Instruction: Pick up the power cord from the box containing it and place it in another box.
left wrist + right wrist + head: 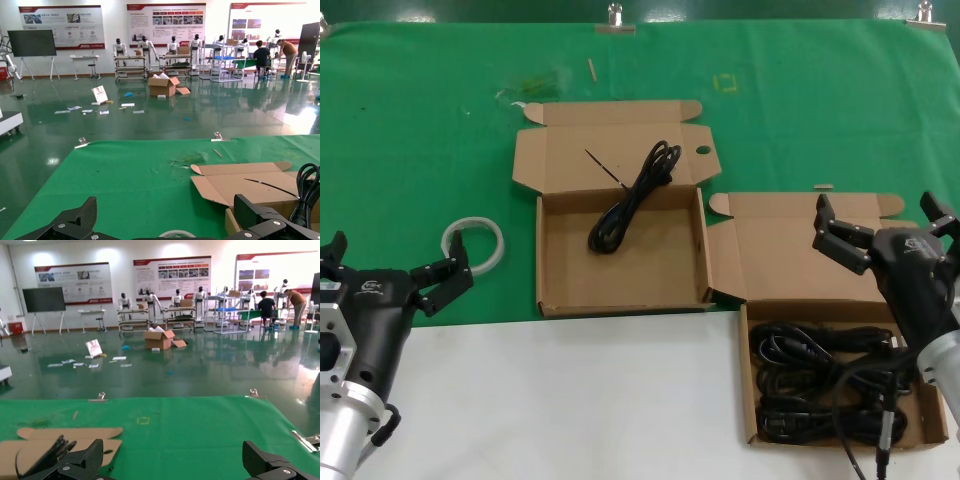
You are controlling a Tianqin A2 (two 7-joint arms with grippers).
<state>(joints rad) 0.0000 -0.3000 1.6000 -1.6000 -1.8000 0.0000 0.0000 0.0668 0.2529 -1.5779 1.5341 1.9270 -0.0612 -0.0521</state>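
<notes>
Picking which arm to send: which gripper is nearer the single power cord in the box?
Left, by a small margin. The left gripper sits open outside the box containing it, to the left. The right gripper, also open, hovers over another box's lid, away from the power cord.

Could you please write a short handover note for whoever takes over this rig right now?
Left gripper: open, empty, low at the robot's left beside a white ring.
Right gripper: open, empty, over the lid of the right-hand box, which holds a heap of black cords.
Power cord: lies as one long bundle in the centre box, leaning onto its raised lid.
Done: nothing is gripped at this moment.
Left: which way the transfer runs cannot be told from this moment alone; check before gripping any cord.
</notes>
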